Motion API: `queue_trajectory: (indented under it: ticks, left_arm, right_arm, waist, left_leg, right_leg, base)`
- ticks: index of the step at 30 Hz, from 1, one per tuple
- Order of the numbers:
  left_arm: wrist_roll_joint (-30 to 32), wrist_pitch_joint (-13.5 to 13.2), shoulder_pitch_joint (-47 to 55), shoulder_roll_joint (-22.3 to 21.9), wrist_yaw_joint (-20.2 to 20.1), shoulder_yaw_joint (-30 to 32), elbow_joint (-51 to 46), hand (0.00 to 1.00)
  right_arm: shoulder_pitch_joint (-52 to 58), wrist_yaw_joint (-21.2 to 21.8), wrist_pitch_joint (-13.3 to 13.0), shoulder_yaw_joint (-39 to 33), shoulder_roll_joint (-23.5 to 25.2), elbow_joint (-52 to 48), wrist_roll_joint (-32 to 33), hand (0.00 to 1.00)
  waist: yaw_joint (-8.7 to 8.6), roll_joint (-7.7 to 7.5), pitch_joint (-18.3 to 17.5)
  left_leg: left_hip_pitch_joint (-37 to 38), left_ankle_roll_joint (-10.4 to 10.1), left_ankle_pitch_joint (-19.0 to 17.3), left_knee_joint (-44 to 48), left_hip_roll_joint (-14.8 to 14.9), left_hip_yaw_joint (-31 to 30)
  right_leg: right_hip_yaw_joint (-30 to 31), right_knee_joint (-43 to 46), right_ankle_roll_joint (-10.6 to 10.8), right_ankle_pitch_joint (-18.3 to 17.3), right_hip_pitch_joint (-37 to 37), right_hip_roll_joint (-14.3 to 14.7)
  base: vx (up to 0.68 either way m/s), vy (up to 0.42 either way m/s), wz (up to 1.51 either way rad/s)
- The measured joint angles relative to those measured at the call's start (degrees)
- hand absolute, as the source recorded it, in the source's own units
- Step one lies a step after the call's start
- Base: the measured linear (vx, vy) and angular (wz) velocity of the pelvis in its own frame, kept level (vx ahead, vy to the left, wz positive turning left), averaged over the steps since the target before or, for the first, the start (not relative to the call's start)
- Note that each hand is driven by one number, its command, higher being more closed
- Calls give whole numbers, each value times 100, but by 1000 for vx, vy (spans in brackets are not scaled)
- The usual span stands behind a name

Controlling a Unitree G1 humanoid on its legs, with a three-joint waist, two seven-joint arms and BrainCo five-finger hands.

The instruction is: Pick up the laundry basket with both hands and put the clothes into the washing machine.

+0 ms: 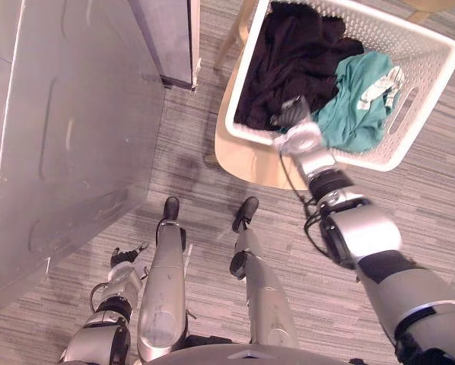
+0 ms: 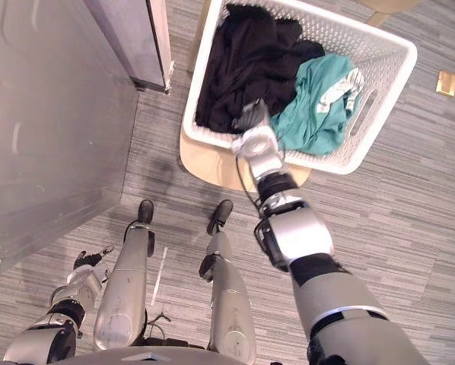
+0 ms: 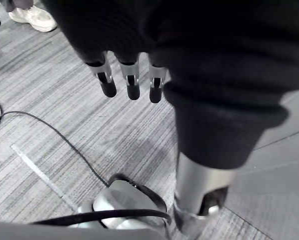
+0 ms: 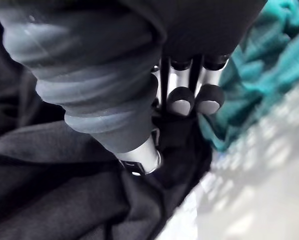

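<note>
A white perforated laundry basket stands on a pale wooden stool ahead of me on the right. It holds a black garment and a teal garment. My right hand reaches over the basket's near rim onto the black garment. Its fingers are curled, and the thumb presses into the black cloth beside the teal one. My left hand hangs low at my left side with its fingers straight above the carpet, holding nothing.
A large grey metal appliance fills the left side, with a dark cabinet corner behind it. The floor is grey striped carpet. A person's white shoe shows on the floor in the left wrist view.
</note>
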Motion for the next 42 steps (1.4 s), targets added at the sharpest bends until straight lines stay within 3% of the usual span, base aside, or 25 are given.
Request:
queue_trajectory:
  ticks: [6, 12, 13, 19, 25, 32, 36, 42]
  left_arm:
    - [1, 105, 40, 5, 1, 189, -30, 0]
    - [0, 116, 149, 42, -1, 340, -190, 0]
    - [0, 116, 157, 49, -1, 366, -203, 0]
    - [-1, 117, 198, 178, 1, 480, -226, 0]
    - [-103, 124, 300, 259, 8, 834, -252, 0]
    - [-99, 189, 469, 364, 75, 1176, -477, 0]
    - [-97, 189, 472, 370, 139, 1321, -582, 0]
    - [-99, 188, 473, 364, 139, 1337, -611, 0]
  right_arm:
    - [515, 4, 14, -147, 557, -10, 335, 100]
    - [426, -1, 4, -255, 532, -39, 480, 100]
    - [424, -1, 12, -298, 528, -37, 481, 0]
    - [35, -39, 117, -470, 381, -225, 653, 0]
    - [-346, -69, 55, -311, -256, -1781, 923, 0]
    - [152, -57, -83, -52, -381, -3326, 912, 0]
    - [386, -45, -130, 55, -384, -3384, 914, 0]
    - [325, -23, -158, 176, -401, -3180, 914, 0]
  waist:
    - [-118, -102, -47]
    - [-169, -268, -58]
    - [-169, -298, -58]
    - [-232, -498, 30]
    - [-333, -699, 122]
    - [-553, -939, 158]
    - [-583, -1030, 193]
    - [-566, -1042, 190]
  left_leg:
    - [307, 18, -60, -14, 14, 123]
    - [380, 20, -71, -13, 19, 122]
    - [400, 25, -74, -12, 20, 118]
    - [414, 36, -81, 5, 26, 135]
    - [416, 46, -195, 149, 111, 224]
    - [420, 48, -300, 220, 190, 282]
    - [421, 47, -300, 205, 229, 267]
    - [396, 23, -282, 200, 233, 257]
  right_leg:
    - [111, -1, 3, -95, 232, -10]
    - [107, -1, 18, -86, 302, -10]
    - [105, -1, 20, -87, 332, -10]
    - [114, -1, 50, -96, 347, -13]
    - [252, -1, 119, -50, 341, 48]
    - [299, 0, 87, -6, 339, 106]
    - [493, -1, 185, 68, 336, 144]
    - [575, -1, 197, 58, 306, 155]
  base:
    - [-49, 29, -5]
    - [-40, 17, 0]
    - [-30, 27, 5]
    - [-38, 24, 0]
    - [-39, 28, -12]
    - [-19, 19, -7]
    - [-13, 30, -2]
    - [-36, 10, -1]
